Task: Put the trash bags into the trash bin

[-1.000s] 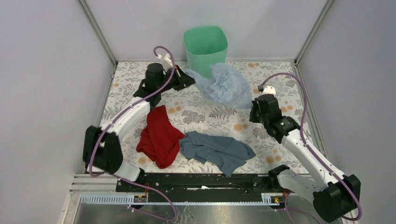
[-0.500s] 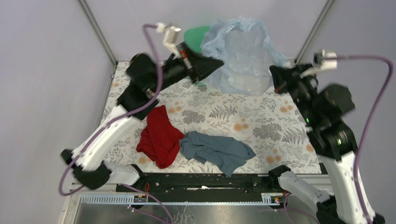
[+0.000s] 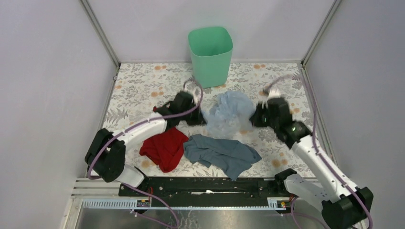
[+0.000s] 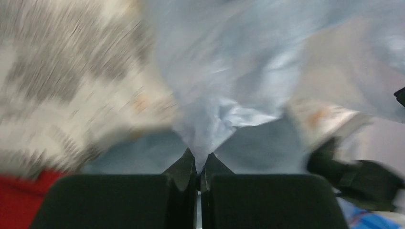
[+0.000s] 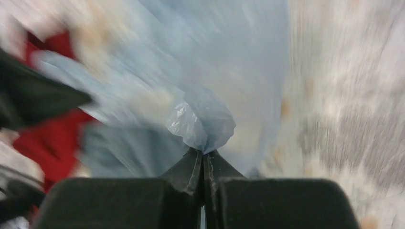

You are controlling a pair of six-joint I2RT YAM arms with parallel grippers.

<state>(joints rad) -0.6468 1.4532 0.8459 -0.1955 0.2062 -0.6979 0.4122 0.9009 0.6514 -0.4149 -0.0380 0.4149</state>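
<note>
The floral worktop (image 3: 143,88) is carrying all items but the bag, which the grippers are holding above it. The trash bag (image 3: 229,114), pale blue and translucent, is bunching in a crumpled mass at the centre of the top frame, well apart from the mint-green trash bin (image 3: 210,55), which is standing upright at upper centre with its mouth open and nothing of the bag inside. A grey-blue cloth (image 3: 222,152) is lying just below the bag, and a red cloth (image 3: 165,148) is lying to its left.

The left gripper (image 4: 198,164) is sitting at the bag's left edge, jaws pressed together and pinching a gather of film. The right gripper (image 5: 204,160) is doing the same at the right edge. Both wrist views are blurring with motion.

Assessment: the film is looking very light, limp and slippery, and it is likely to billow and catch air. Thin pinches risk slipping or tearing, so holds on gathered folds near opposite edges are appearing the soundest.
</note>
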